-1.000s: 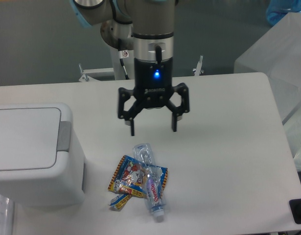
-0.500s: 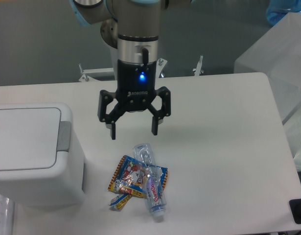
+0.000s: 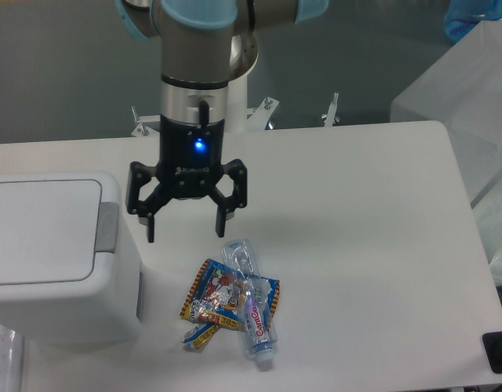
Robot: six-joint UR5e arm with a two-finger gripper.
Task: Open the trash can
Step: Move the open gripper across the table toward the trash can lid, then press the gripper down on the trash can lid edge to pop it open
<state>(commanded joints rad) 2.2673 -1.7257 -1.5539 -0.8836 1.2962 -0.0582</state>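
Note:
The white boxy trash can stands at the left edge of the table. Its flat lid is closed, with the grey push tab on its right side. My gripper hangs open and empty above the table, just right of the can. Its left fingertip is close to the grey tab but apart from it.
A colourful snack wrapper and an empty clear plastic bottle lie together on the table below the gripper. A smaller wrapper lies beside them. A translucent plastic cover is at the right.
My gripper has moved steadily left across the table toward the trash can, staying open. The can, wrappers and bottle have not moved.

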